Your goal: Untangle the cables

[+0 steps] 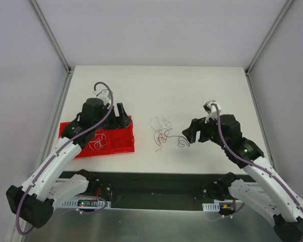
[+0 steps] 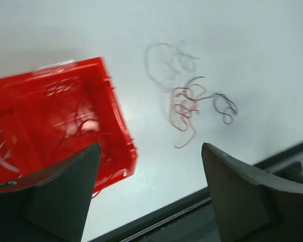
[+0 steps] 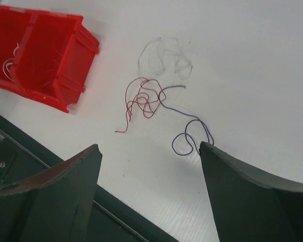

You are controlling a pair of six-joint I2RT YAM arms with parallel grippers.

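Observation:
The cables (image 1: 164,134) lie as a small loose tangle on the white table between the arms: a faint whitish wire (image 3: 164,58) at the far side, a dark red one (image 3: 141,101) in the middle and a purplish one (image 3: 192,133) trailing right. They also show in the left wrist view (image 2: 187,101). My right gripper (image 1: 190,132) is open and empty, its right fingertip (image 3: 212,154) just at the purplish loop. My left gripper (image 1: 122,117) is open and empty above the red bin's right end, left of the tangle.
A red plastic bin (image 1: 116,142) holding several thin wires stands at the left; it shows in the left wrist view (image 2: 55,121) and the right wrist view (image 3: 45,55). A black rail (image 1: 156,184) runs along the table's near edge.

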